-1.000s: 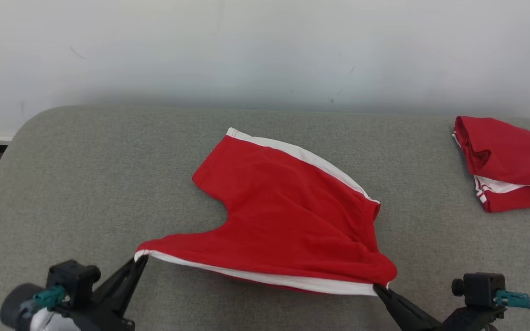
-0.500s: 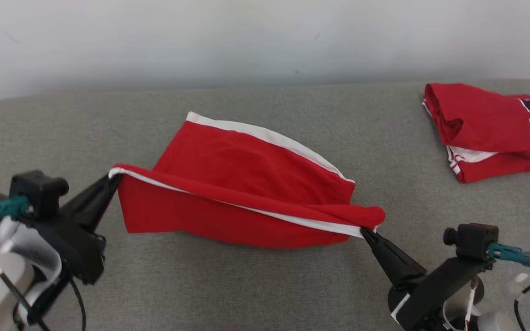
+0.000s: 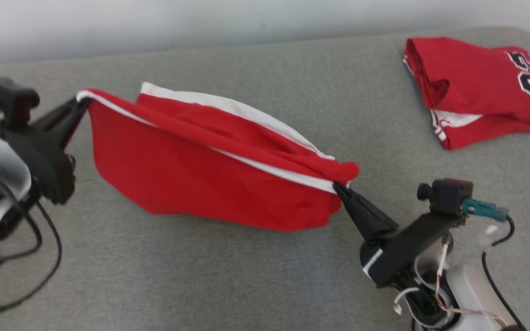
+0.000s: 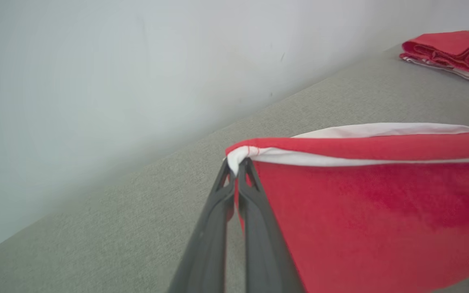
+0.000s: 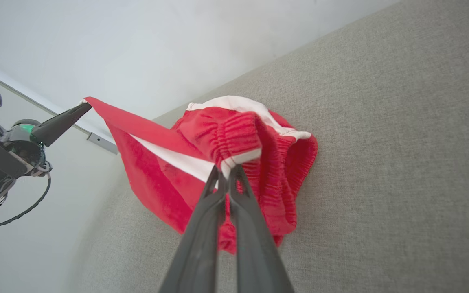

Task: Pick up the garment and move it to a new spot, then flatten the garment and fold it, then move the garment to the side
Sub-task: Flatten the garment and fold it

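The garment [image 3: 210, 170] is a pair of red shorts with white side stripes, stretched between my two grippers above the grey cushion [image 3: 246, 285]. My left gripper [image 3: 82, 99] is shut on one white-striped corner [image 4: 236, 156]. At the elastic waistband end [image 5: 234, 142], my right gripper [image 3: 337, 187] is shut on the other corner. The lifted near layer hangs down as a red sheet, folding over toward the far layer, whose white stripe [image 3: 228, 108] still rests on the cushion. In the right wrist view the left gripper [image 5: 84, 105] shows at the far end of the taut edge.
A second red garment [image 3: 481, 92] with dark numbers lies folded at the cushion's far right corner. A pale wall [image 3: 154, 18] runs behind the cushion. Black cables [image 3: 39, 257] hang from my left arm. Bare cushion stretches in front of the shorts.
Both grippers have lifted the near edge of the shorts off the cushion and carried it away from me over the far layer. The head camera has tilted down and turned.
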